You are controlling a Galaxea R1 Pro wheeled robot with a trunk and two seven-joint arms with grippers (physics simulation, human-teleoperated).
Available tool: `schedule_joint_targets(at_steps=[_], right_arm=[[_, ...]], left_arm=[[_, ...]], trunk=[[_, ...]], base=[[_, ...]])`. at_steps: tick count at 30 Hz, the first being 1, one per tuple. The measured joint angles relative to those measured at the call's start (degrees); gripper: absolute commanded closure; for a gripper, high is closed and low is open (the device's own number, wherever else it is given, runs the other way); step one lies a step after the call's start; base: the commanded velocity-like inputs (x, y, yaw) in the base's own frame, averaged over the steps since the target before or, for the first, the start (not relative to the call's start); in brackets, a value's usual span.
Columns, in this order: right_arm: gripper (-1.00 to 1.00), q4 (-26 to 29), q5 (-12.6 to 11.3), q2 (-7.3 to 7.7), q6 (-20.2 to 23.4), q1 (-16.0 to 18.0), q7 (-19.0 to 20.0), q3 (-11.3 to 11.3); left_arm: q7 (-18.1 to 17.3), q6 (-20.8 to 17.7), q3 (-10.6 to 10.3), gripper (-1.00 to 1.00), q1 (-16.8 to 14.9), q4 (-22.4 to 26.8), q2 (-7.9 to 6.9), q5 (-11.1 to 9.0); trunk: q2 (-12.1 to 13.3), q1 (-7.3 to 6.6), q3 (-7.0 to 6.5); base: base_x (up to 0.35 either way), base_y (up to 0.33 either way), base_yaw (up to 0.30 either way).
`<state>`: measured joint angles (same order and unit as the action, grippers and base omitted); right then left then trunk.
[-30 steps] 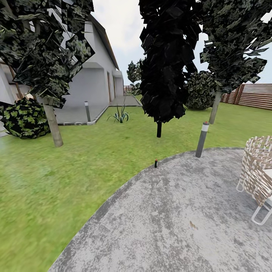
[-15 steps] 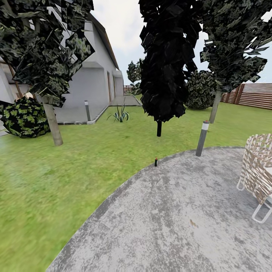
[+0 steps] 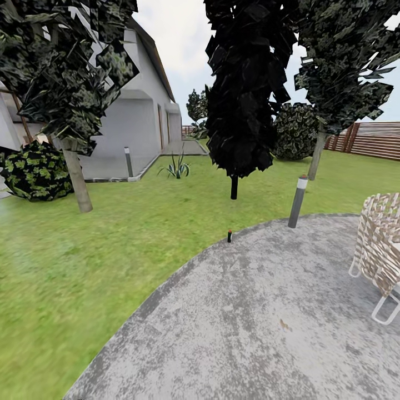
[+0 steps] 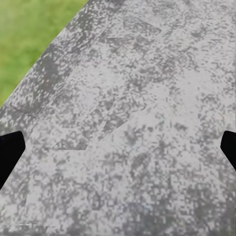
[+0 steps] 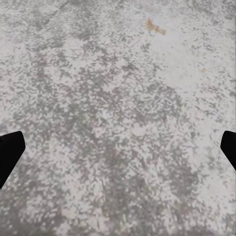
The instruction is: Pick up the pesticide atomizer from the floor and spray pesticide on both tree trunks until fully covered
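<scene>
Look ahead: the pesticide atomizer [image 3: 229, 236] stands upright on the floor, right at the edge of the round grey paved patch [image 3: 266, 311], where it meets the grass [image 3: 83, 266]. One tree trunk [image 3: 76, 178] rises far off on your left, the other tree trunk [image 3: 316, 157] far off on your right, past a short grey post [image 3: 297, 201]. A woven chair [image 3: 382, 250] sits at your right. Your left fingers [image 4: 10, 152] are spread wide over the patch. Your right fingers [image 5: 10, 152] are spread wide too.
</scene>
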<state>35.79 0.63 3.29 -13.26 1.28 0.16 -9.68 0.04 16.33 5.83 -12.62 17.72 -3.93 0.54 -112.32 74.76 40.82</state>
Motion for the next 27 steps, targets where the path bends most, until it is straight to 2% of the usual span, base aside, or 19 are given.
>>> schedule_joint_targets(at_steps=[18,27], right_arm=[[-1.0,0.1,-0.09,0.06,0.03,0.0,0.0,-0.09],[-1.0,0.11,-0.08,0.06,0.08,0.0,-0.13,-0.1]], left_arm=[[0.04,0.0,-0.03,-1.0,0.0,0.0,-0.03,0.01],[0.0,0.0,-0.06,-1.0,0.0,0.0,0.03,0.01]], trunk=[[-7.22,3.95,3.24],[-10.83,5.93,5.43]], base=[[0.0,0.0,0.0],[0.0,0.0,0.0]])
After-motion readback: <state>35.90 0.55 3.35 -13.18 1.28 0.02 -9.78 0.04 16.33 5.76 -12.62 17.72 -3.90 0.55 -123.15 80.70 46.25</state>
